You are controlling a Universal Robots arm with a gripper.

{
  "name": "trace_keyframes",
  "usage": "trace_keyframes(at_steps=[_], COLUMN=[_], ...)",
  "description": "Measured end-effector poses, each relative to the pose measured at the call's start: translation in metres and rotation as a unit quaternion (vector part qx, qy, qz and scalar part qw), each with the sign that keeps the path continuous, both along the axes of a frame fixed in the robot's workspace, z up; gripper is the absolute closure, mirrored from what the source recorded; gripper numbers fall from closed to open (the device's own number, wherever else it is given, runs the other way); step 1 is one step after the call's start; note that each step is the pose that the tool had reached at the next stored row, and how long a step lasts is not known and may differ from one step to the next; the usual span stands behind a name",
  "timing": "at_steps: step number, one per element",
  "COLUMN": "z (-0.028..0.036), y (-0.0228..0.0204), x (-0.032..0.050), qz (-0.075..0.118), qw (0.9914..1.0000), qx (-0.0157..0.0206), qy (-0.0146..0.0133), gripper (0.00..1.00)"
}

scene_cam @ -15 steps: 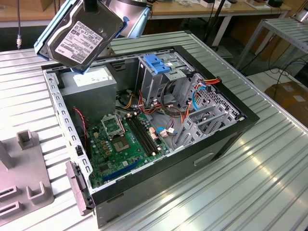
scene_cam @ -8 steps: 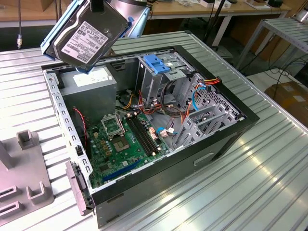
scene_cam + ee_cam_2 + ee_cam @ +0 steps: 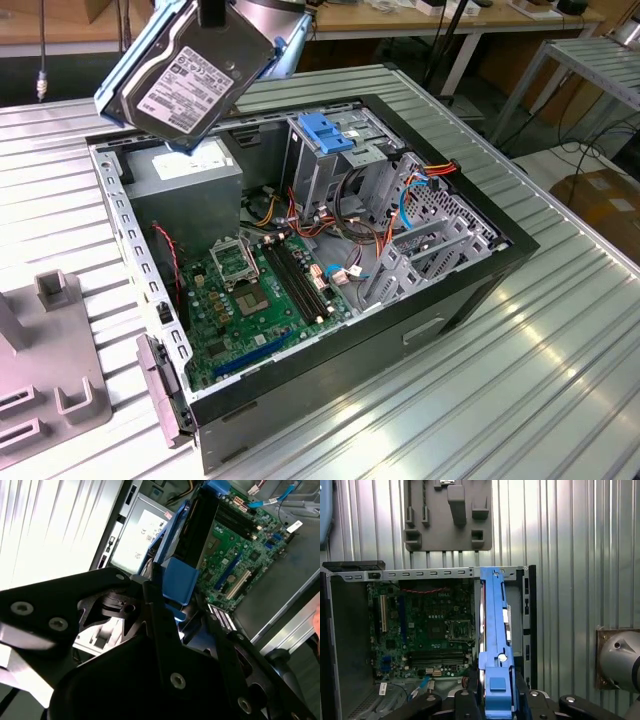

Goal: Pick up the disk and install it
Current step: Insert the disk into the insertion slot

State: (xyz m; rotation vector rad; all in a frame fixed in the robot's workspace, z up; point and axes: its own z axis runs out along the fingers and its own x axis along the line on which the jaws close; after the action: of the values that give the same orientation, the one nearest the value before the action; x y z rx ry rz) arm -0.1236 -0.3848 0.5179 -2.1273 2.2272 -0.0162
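**Disk held in the air above the open case**

The jaws were clenched on the disk [image 3: 190, 78], which hung clear of everything. It was tilted, with its white label facing the exterior camera and blue side rails [image 3: 128, 62] along its edges. In the exterior view it sat above the far corner of the computer case [image 3: 450, 290], over the grey power supply [image 3: 185, 190], touching neither.

The case lay on its side, open, in the middle of the ribbed metal table [image 3: 540, 390]. Inside it, the green motherboard [image 3: 250, 290] covered the floor on the near side. The metal drive cage [image 3: 325, 150] with its blue handle stood just beside the power supply, toward the exterior view's right. A grey fixture block [image 3: 50, 370] rested on the table near the edge at the exterior view's left, apart from the case.

In the second wrist view the black fingers [image 3: 157, 630] pressed on either side of the disk [image 3: 202, 525] at its blue rail. The power supply [image 3: 145, 535] and the motherboard [image 3: 245, 555] lay beyond it. In the first wrist view the disk [image 3: 496, 630] showed edge-on over the open case [image 3: 350, 630], with the motherboard [image 3: 425, 630] beside it. The fixture block [image 3: 447, 515] lay on the table [image 3: 580, 555] past the case's wall.
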Motion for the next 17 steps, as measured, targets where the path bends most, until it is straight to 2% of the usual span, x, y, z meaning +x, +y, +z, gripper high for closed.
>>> trace_keyframes(at_steps=[4, 8, 13, 17], z=[-0.0001, -0.0004, -0.0008, -0.0023], y=[-0.0055, -0.0088, -0.0135, -0.0205], x=[0.0091, 0.0256, 0.0367, 0.0431], qz=[0.0, 0.0, 0.0, 0.0], qw=[1.0, 1.0, 1.0, 1.0], qx=[-0.0002, -0.001, -0.0017, -0.0031], qy=[-0.0001, 0.0, -0.0004, -0.0005], gripper=[0.63, 0.63, 0.63, 0.63])
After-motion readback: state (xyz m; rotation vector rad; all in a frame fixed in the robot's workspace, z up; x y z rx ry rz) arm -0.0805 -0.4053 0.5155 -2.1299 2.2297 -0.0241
